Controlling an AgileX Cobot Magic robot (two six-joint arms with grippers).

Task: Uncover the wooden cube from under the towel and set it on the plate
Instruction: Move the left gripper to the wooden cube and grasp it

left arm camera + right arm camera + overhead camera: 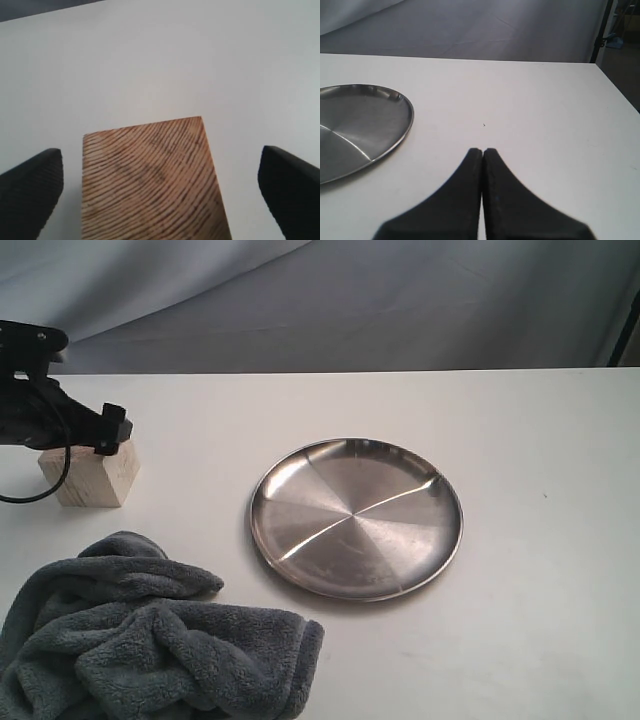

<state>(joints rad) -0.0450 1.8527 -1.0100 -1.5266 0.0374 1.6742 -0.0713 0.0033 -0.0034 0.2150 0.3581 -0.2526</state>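
One step looks done: the cube (88, 480) is uncovered, standing on the table (520, 440) near the left edge, toward the far side. Bunched towel (150, 640) is at the near left corner, apart from the cube. Mid-table is the plate (355, 518), nothing on it.

Over the cube, the left hand (160, 175) is spread with one finger either side. Table shows in both gaps, so no grip yet. Idle right hand (483, 152) is pressed together on nothing, over the table between plate and right edge.

Step in hand: the grasp. Next move, my read: close squarely on the cube's side faces, lift clear, carry toward the plate, set down flat.
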